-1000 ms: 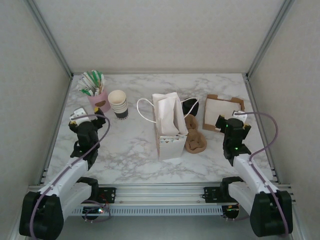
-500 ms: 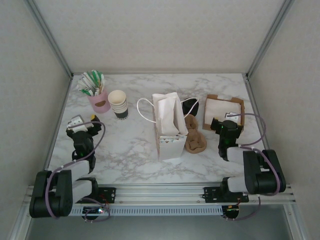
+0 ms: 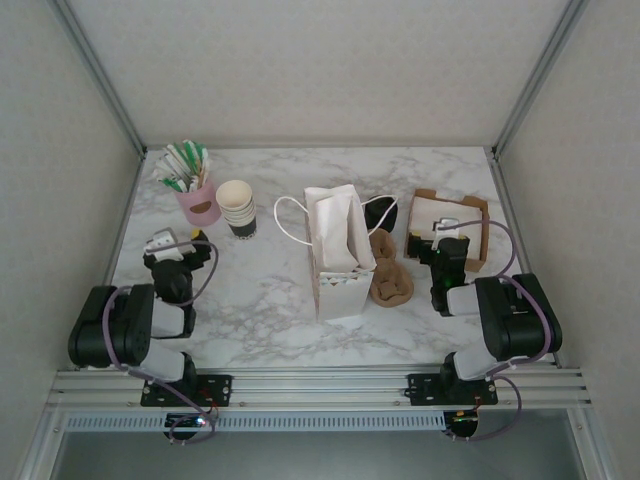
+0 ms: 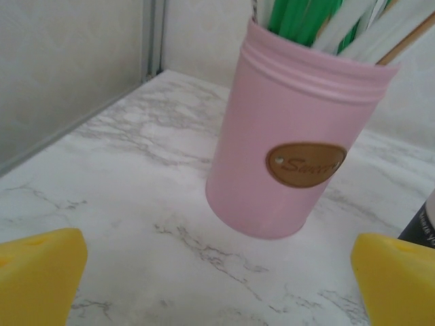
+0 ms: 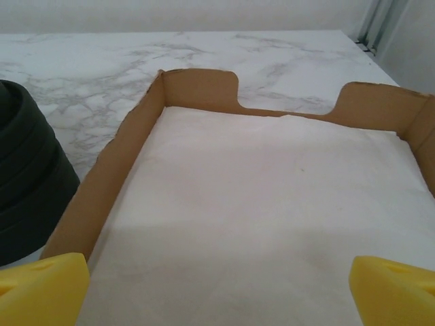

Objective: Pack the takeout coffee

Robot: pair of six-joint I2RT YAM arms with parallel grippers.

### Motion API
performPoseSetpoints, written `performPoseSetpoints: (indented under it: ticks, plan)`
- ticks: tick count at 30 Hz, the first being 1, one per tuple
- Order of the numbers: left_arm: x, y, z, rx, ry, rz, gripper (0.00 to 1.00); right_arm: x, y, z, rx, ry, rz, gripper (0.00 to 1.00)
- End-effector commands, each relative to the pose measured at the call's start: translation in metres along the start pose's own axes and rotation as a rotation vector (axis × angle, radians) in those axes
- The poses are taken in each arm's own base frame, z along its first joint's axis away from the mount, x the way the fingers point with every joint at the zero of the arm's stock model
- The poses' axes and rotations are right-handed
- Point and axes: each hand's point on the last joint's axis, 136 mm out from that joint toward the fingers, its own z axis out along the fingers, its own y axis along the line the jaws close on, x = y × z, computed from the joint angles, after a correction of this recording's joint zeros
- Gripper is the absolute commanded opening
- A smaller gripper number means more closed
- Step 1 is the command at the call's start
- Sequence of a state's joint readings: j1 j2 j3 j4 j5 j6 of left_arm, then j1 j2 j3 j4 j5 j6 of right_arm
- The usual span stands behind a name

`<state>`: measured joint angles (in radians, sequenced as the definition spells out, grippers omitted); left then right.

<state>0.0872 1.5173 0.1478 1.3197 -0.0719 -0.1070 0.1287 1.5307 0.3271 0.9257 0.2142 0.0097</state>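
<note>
1. The right gripper [image 5: 217, 288] has its yellow fingertips [image 5: 41, 282] at the two bottom corners of the right wrist view. They are spread wide with nothing between them, low over the near edge of the cardboard tray [image 5: 102, 197], which is lined with white paper.
2. The left gripper [image 4: 217, 282] is likewise spread wide and empty, fingertips [image 4: 37, 272] pointing at the pink tin [image 4: 292, 149] of green and white straws at the far left of the table.
3. The takeout coffee [image 3: 381, 212] stands just beyond the far right corner of the white paper bag [image 3: 338, 255], between the bag and the tray. In the right wrist view its dark ribbed side [image 5: 27, 190] shows at the left edge, just beside the tray's left wall.
4. The coffee therefore lies to the left of the right fingers and near them, while the bag stands between it and the left arm. I judge the right arm the nearer and better placed.
5. The ribs run level, so the cup looks upright. Being round, it has no long axis along the table, and the fingers would need only to swing left to straddle it.
6. Further out, brown pieces [image 3: 390, 280] lie just right of the bag on the near side, and a stack of paper cups [image 3: 237, 205] stands beside the pink tin
</note>
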Motion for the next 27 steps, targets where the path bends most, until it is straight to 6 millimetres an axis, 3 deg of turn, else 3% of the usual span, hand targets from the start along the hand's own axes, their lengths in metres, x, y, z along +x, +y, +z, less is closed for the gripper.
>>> performPoseSetpoints:
  ticks: [1,27]
  plan:
    - [-0.016,-0.015,0.010,0.034,-0.051,0.011,0.99,-0.003,-0.002,0.008,0.004,0.021,0.000,0.99]
    - [-0.012,-0.025,0.014,0.065,-0.020,0.052,1.00,-0.003,-0.007,0.010,-0.004,0.036,0.031,0.99]
